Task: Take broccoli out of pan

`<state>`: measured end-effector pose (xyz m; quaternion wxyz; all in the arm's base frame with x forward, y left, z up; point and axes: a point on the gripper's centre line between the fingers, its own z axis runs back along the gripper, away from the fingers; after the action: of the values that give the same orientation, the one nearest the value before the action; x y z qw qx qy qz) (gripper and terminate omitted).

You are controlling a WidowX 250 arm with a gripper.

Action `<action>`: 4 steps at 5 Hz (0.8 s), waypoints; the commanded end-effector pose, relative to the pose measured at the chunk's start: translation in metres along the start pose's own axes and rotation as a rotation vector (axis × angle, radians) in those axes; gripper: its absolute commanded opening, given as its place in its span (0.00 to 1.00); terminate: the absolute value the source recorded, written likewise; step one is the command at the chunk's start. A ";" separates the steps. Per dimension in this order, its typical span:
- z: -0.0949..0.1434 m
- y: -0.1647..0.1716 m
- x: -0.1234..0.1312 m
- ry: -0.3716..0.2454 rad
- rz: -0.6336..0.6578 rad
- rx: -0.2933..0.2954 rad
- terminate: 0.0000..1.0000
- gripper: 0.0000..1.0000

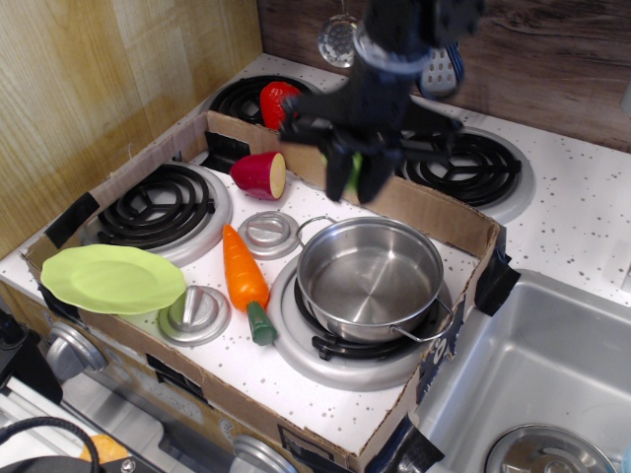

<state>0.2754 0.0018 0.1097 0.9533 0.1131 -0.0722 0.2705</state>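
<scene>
My gripper (357, 177) is shut on the light-green broccoli (353, 170), of which only a sliver shows between the black fingers. It hangs well above the stove, over the far rim of the pan. The pan (370, 278), a shiny steel pot with wire loop handles, stands empty on the front right burner inside the cardboard box.
A carrot (244, 274) lies left of the pan. A lime-green plate (111, 278) sits at the front left. A cut purple-red vegetable (260, 174) and a strawberry (276, 101) lie further back. Cardboard box walls (434, 213) ring the stove; a sink (552, 374) is at right.
</scene>
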 end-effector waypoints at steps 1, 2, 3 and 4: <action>-0.001 0.061 0.054 -0.057 0.015 0.025 0.00 0.00; -0.030 0.079 0.071 -0.045 -0.002 0.012 0.00 0.00; -0.061 0.088 0.079 -0.073 -0.025 -0.048 0.00 0.00; -0.084 0.100 0.093 -0.075 -0.103 -0.079 0.00 0.00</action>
<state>0.2951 0.1515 0.0466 0.9710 0.0785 -0.0891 0.2073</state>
